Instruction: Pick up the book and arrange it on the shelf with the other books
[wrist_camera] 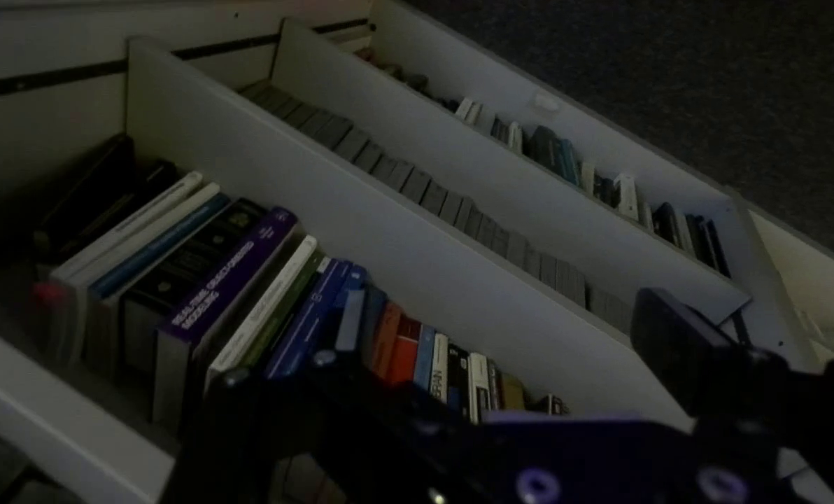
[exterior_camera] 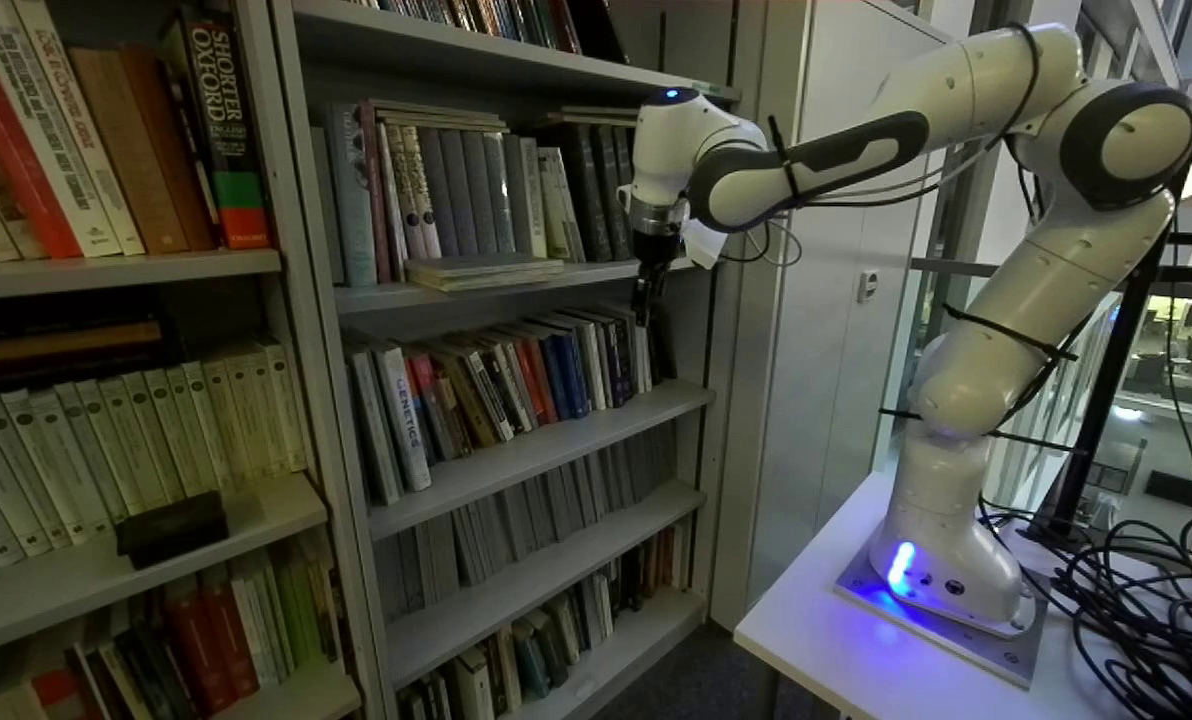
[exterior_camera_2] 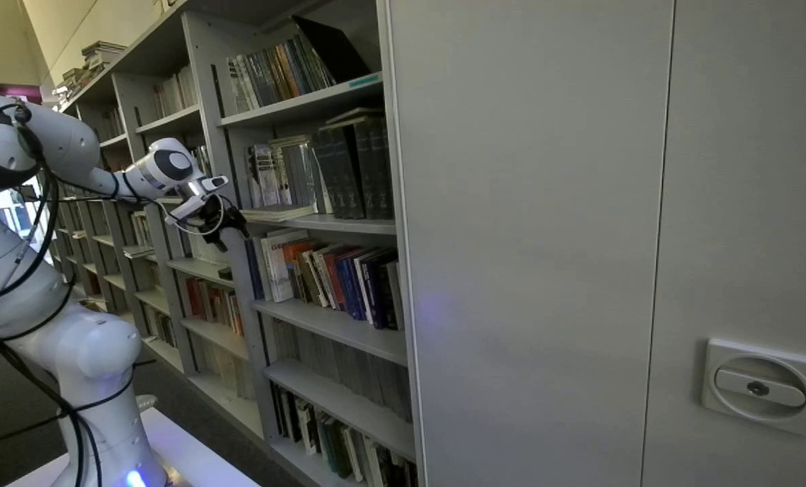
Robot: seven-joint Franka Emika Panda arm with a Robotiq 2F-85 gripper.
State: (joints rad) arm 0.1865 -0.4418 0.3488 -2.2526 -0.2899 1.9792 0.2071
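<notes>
The shelf is a tall grey metal bookcase (exterior_camera: 546, 445). It also shows in an exterior view (exterior_camera_2: 328, 323) and in the wrist view (wrist_camera: 389, 259). The other books, upright with pale grey and dark spines (exterior_camera: 461, 190), fill its tiers; grey ones also show in the wrist view (wrist_camera: 417, 185). A low stack of thin books lies flat (exterior_camera: 486, 270) on a tier, also in an exterior view (exterior_camera_2: 278, 212). Which book is the task's is not clear. My gripper (exterior_camera: 643, 300) is open and empty (wrist_camera: 508, 332), pointing down by the front of the coloured books' tier (exterior_camera_2: 232, 237).
Coloured upright books (exterior_camera: 526, 370) lean on the tier below the flat stack. A bookcase with large red and cream spines (exterior_camera: 36, 130) stands beside, with a black box (exterior_camera: 171, 525). The arm stands on a white table (exterior_camera: 806, 610) with loose cables (exterior_camera: 1136, 600). A grey cabinet panel (exterior_camera_2: 525, 203) adjoins the shelf.
</notes>
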